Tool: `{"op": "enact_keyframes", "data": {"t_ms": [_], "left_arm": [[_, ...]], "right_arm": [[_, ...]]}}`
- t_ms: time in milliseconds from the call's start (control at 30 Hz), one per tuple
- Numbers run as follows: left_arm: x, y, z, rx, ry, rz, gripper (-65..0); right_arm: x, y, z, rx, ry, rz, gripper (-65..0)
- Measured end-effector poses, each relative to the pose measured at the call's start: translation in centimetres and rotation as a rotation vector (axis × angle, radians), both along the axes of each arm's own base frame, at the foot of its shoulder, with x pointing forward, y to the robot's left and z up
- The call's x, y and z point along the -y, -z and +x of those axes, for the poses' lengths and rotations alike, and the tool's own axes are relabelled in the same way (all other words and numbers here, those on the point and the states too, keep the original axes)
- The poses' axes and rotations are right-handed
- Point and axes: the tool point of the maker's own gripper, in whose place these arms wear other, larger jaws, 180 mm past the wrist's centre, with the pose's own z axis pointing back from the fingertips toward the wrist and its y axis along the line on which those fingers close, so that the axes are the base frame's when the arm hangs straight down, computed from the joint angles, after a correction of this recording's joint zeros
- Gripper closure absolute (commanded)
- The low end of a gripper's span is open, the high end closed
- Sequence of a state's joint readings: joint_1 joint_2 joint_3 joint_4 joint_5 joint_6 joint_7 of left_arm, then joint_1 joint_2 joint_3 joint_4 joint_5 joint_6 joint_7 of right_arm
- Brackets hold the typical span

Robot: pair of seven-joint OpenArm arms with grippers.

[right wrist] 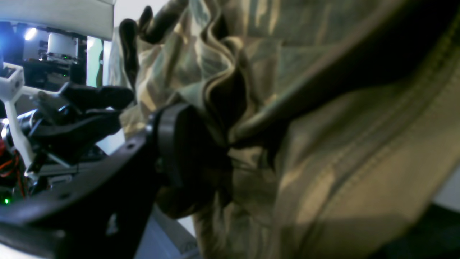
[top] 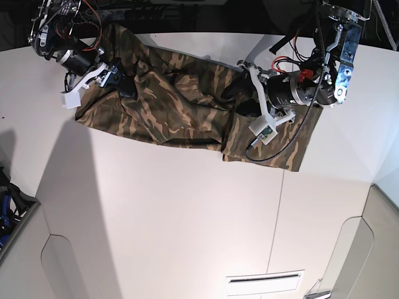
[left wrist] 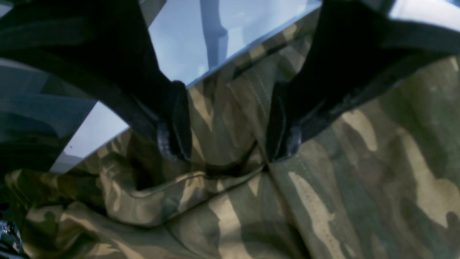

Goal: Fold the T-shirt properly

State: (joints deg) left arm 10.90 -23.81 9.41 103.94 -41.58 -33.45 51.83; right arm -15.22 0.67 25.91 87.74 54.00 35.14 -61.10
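Observation:
The camouflage T-shirt lies stretched in a crumpled band across the far part of the white table. My left gripper sits on the shirt's right half. In the left wrist view its jaws are partly open, with both fingertips resting on the cloth beside a stitched hem fold. My right gripper is at the shirt's left end. In the right wrist view bunched cloth fills its open jaws. One black finger shows there; the cloth covers the other.
A seam runs down the table and a slot sits near the front edge. Dark gear lies past the table's left edge. My own arm hardware and wiring crowd the left of the right wrist view.

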Motion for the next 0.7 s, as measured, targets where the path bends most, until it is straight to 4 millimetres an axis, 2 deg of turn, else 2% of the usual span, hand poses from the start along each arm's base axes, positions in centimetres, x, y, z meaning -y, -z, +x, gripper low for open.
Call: {"op": "enact_keyframes", "data": {"t_ms": [100,167,233,300,333,433,567,633,700], "left_arm": [[0.0,0.0,0.0,0.001,0.000,-0.001,-36.5],[0.0,-0.1,0.1,0.004,-0.001,0.000,-36.5],[0.0,-0.5,0.2,0.016,-0.002,-0.002,-36.5],[-0.1,-1.3,0.6,0.042,-0.004,-0.004,-36.5],[-0.1,-1.8,0.8,0.060,-0.006,-0.007,-36.5],[-0.6,-3.6,1.7,0.119,-0.022,-0.008,-36.5],[-2.4,-5.6,3.1,0.191,-0.072,0.009,-36.5],[-3.8,-6.1,3.8,0.208,-0.112,0.024,-36.5],[-5.4,-6.5,4.3,0.224,-0.157,0.038,-36.5]], "right_arm": [[-1.0,0.0,0.3,0.011,-0.029,-0.006,-34.2],[-1.5,0.1,0.5,0.022,-0.038,-0.018,-30.9],[-1.7,0.3,0.7,0.030,-0.041,-0.042,-19.5],[-1.7,0.3,0.9,0.038,-0.041,-0.052,-3.2],[-1.7,0.2,1.1,0.042,-0.042,-0.053,0.0],[-1.7,0.1,1.6,0.048,-0.044,-0.059,0.0],[-1.4,0.1,2.0,0.047,-0.052,-0.072,0.0],[-0.5,0.2,2.2,0.041,-0.055,-0.097,0.0],[1.4,0.0,2.7,0.045,-0.033,-0.129,0.0]]}}
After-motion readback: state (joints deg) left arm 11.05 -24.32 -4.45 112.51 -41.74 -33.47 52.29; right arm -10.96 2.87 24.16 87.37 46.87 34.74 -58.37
